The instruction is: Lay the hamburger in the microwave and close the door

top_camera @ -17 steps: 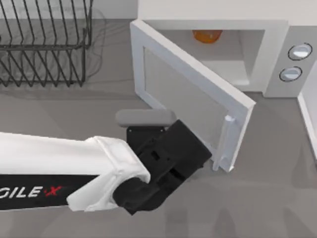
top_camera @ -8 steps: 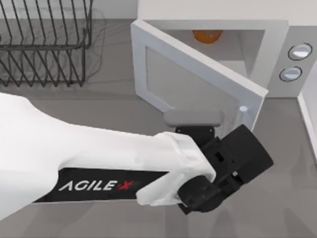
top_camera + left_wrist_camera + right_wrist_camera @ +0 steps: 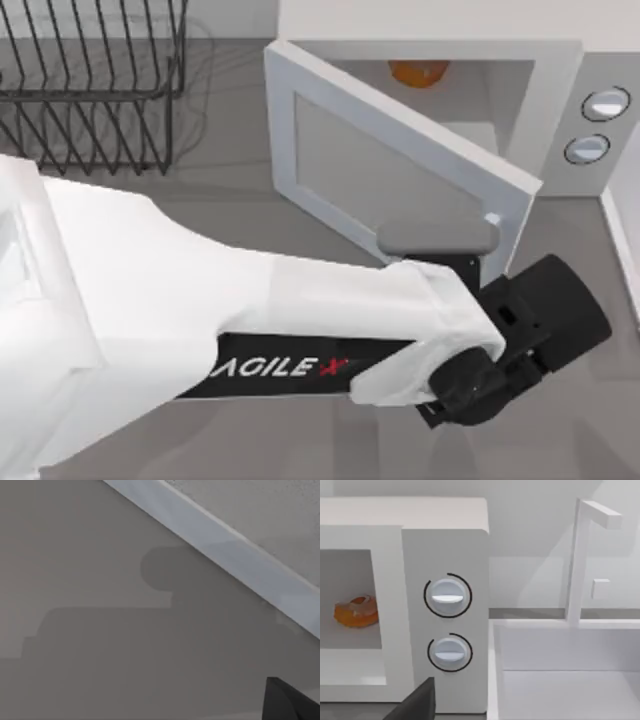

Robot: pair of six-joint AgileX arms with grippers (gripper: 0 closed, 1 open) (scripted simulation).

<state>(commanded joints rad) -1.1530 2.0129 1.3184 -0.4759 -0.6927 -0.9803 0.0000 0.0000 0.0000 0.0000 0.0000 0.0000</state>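
Note:
The hamburger [image 3: 418, 72] lies deep in the pale cavity of the microwave [image 3: 560, 70]; the right wrist view shows this hamburger [image 3: 356, 611] beside the two knobs [image 3: 447, 596]. The door [image 3: 390, 160] stands partly open, slanting out from its hinge at the left, and its free edge is near the knob panel. My left arm reaches across the table from the left. Its black gripper [image 3: 535, 320] is just in front of the door's free edge, over the handle area. The door's lower edge [image 3: 225, 545] crosses the left wrist view above bare table.
A black wire rack [image 3: 90, 90] stands at the back left. A white basin [image 3: 560, 670] with an upright white post [image 3: 575, 560] sits right of the microwave; its rim [image 3: 620, 230] runs along the top view's right edge.
My left arm has swept to the right along the door's front. The door has swung further toward the microwave, and most of that happened in the first half second.

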